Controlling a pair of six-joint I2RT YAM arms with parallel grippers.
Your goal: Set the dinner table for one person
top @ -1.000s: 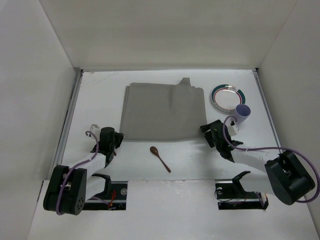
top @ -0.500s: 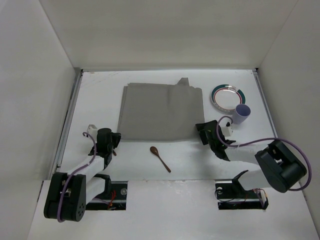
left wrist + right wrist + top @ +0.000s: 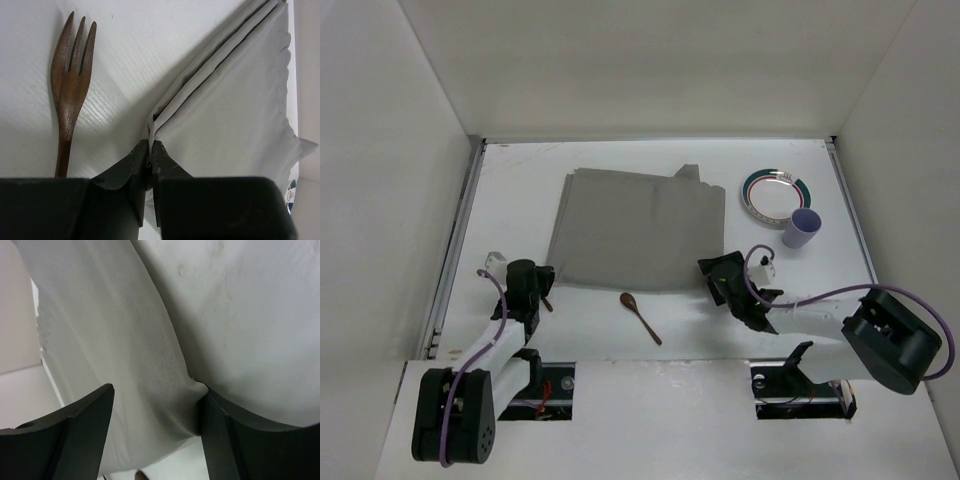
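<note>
A grey placemat (image 3: pixel 635 230) lies in the middle of the white dinner table (image 3: pixel 510 200). My left gripper (image 3: pixel 544 284) is shut on its near left corner, and the left wrist view shows the folded cloth (image 3: pixel 225 115) pinched between the tips (image 3: pixel 150 147). A wooden fork (image 3: pixel 70 80) lies just left of that grip. My right gripper (image 3: pixel 713 272) stands open at the near right corner. In the right wrist view the cloth (image 3: pixel 125 340) bulges between the spread jaws (image 3: pixel 155 400), its corner against the right finger. A wooden spoon (image 3: pixel 640 316) lies near the front.
A plate with a green and red rim (image 3: pixel 775 192) sits at the back right, with a purple cup (image 3: pixel 802 228) just in front of it. White walls close in the table on three sides. Both arm bases stand at the near edge.
The placemat has slid toward the near left. Both grippers have moved left, the right one also drawing back slightly toward the near edge. The left gripper stays shut on its corner.
</note>
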